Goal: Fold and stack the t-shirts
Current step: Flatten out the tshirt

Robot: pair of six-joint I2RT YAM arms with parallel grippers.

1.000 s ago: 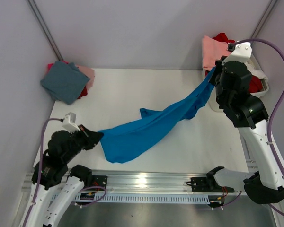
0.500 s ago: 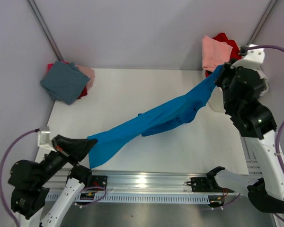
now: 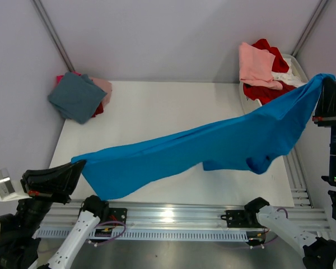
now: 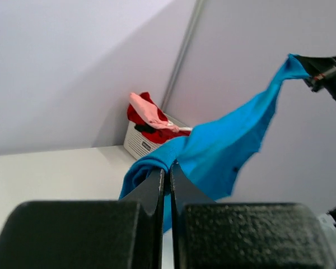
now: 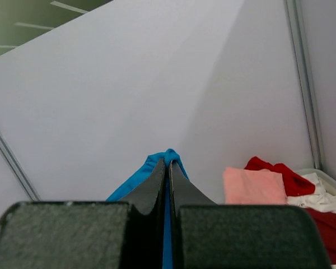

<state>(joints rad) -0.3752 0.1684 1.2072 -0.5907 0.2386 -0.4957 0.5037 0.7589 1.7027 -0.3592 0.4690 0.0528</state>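
The bright blue t-shirt (image 3: pixel 213 147) hangs stretched in the air across the table between both arms. My left gripper (image 3: pixel 78 166) is shut on its left end at the near left, seen pinched in the left wrist view (image 4: pixel 169 163). My right gripper (image 3: pixel 323 78) is shut on its right end high at the far right, seen in the right wrist view (image 5: pixel 168 161). A folded dusty teal t-shirt (image 3: pixel 77 96) lies on pink and red tees at the back left corner. Pale pink (image 3: pixel 256 63), red (image 3: pixel 269 89) and white (image 3: pixel 294 79) tees fill the basket.
The white slatted laundry basket (image 3: pixel 295 58) stands at the back right corner, also in the left wrist view (image 4: pixel 139 144). Grey walls close in the table on three sides. A metal rail (image 3: pixel 173 216) runs along the near edge.
Both arms rose and moved apart. The blue t-shirt lifted off the table and spread wide, now hanging taut in the air between the two grippers.
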